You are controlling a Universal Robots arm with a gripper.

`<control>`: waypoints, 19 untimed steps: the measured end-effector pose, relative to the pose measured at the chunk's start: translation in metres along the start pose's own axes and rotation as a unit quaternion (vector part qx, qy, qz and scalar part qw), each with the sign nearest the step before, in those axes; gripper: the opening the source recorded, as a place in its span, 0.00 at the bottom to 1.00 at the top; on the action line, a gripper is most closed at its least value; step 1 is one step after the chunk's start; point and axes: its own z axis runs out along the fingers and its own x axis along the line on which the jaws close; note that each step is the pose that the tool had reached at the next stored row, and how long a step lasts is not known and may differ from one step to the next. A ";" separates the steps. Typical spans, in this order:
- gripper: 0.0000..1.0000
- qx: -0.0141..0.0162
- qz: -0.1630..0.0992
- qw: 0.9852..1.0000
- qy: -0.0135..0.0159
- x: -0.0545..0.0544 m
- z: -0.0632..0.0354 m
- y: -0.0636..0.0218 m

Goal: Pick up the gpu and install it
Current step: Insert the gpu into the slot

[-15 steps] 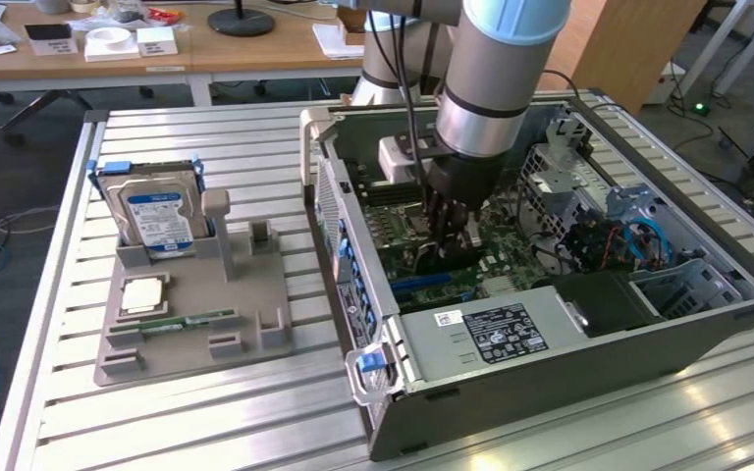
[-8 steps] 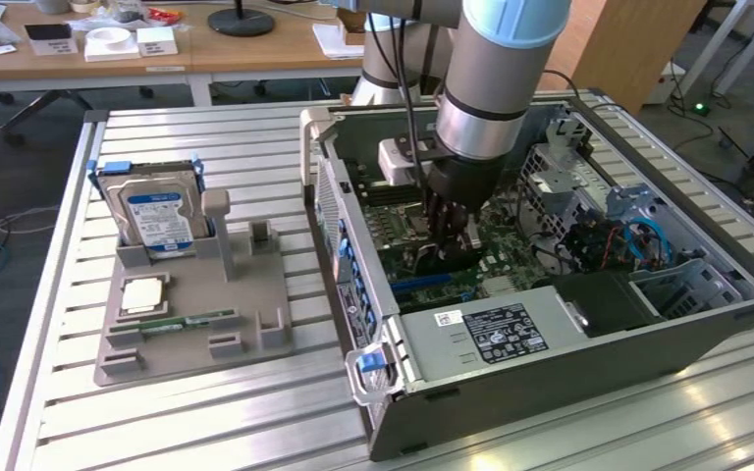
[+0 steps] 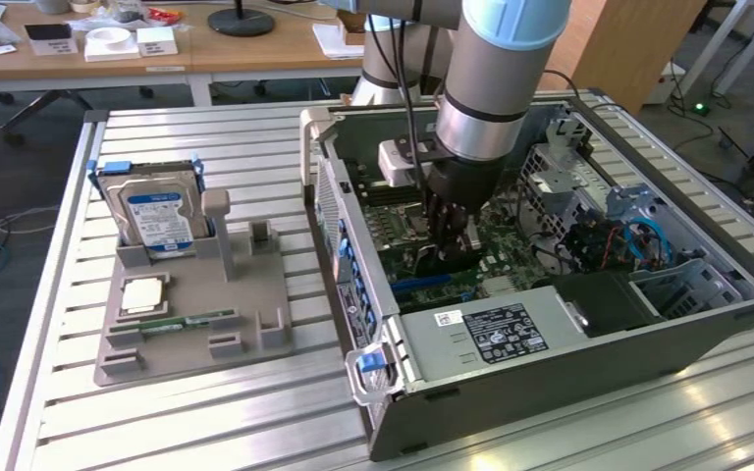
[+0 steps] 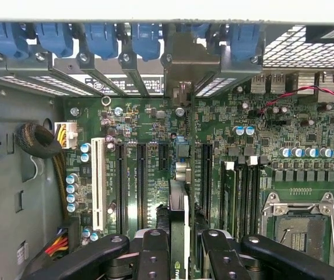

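While the arm hangs inside the open case [image 3: 548, 363], reading from the exterior view's left to its right: the grey parts holder [image 3: 193, 329] sits on the worktop [image 3: 246, 137] with the hard drive [image 3: 157, 211] standing in it, well apart from the tool [image 3: 450, 240] and not in play. Next comes the case wall, then the tool, low over the motherboard [image 4: 149, 116]. Blue cables [image 3: 639, 240] lie beyond the tool, clear of it.

Wrist view: the tool is partly closed, its fingers [image 4: 152, 256] clamped on the gpu [image 4: 179, 227], one on each face. The card stands on edge directly under the tool. Its long axis runs straight ahead of the tool, parallel to the long black slots [image 4: 141, 175] flanking it. The bracket [image 4: 182, 64] is at the far end, in the row of rear openings under the blue latches [image 4: 99, 38].

The card hides the slot beneath it, so I can't tell whether it is seated or just above. My read is that the relation that matters is card edge against slot line. They look parallel, with no visible skew.
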 end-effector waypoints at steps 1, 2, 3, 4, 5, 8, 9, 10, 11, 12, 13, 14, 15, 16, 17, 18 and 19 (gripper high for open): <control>0.26 0.000 0.000 1.000 0.000 0.000 0.0004 0.0000; 0.26 0.000 0.000 1.000 0.000 0.000 0.0007 0.0000; 0.26 0.000 0.000 1.000 0.000 0.000 0.0010 0.0000; 0.26 0.000 0.000 1.000 0.000 0.000 0.0014 0.0000; 0.26 0.000 0.000 1.000 0.000 0.000 0.0014 0.0000; 0.26 0.000 0.000 1.000 0.000 0.000 0.0015 0.0000; 0.26 0.000 0.000 1.000 0.000 0.000 0.0016 0.0000; 0.26 0.000 0.000 1.000 0.000 0.000 0.0020 0.0000; 0.26 0.000 0.000 1.000 0.000 0.000 0.0027 0.0000; 0.26 0.000 0.000 1.000 0.000 0.000 0.0028 0.0000; 0.26 0.000 0.000 1.000 0.000 0.000 0.0028 0.0000; 0.26 0.000 0.000 1.000 0.000 0.000 0.0028 0.0000; 0.26 0.000 0.000 1.000 0.000 0.000 0.0028 0.0000; 0.26 0.000 0.000 1.000 0.000 0.000 0.0028 -0.0002; 0.26 0.000 0.000 1.000 0.000 0.000 0.0028 -0.0009; 0.26 0.000 0.000 1.000 0.000 0.000 0.0029 -0.0014; 0.26 0.000 0.000 1.000 0.000 0.000 0.0029 -0.0018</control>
